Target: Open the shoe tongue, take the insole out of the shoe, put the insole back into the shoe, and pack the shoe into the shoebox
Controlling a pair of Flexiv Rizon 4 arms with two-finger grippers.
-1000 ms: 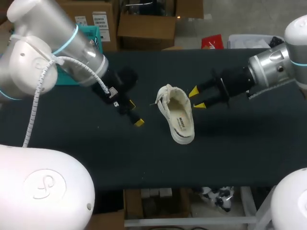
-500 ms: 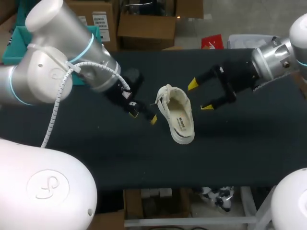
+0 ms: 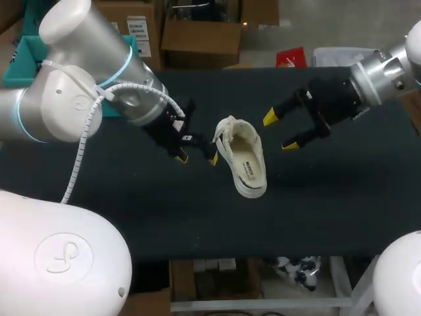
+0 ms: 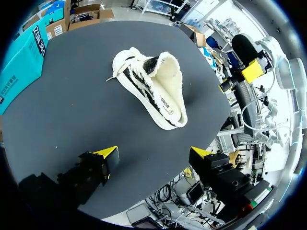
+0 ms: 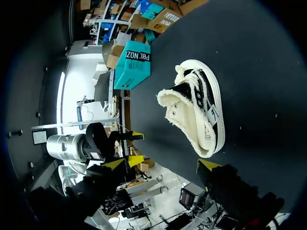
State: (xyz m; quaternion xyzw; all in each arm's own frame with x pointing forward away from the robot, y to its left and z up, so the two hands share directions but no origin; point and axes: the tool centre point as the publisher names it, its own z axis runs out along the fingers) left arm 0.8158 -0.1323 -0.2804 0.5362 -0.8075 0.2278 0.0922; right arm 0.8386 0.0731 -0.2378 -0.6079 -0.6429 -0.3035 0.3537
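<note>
One shoe (image 3: 243, 158) beside left pincer (image 3: 197, 158) (untouched)

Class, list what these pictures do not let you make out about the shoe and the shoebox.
- Shoebox, head view: mostly covered by the left arm and cut by the picture's edge; lid open or shut cannot be told.
- Shoe tongue, all views: lost among the laces and fleecy collar.
- Insole, head view: its front end is hidden under the laced upper.
</note>
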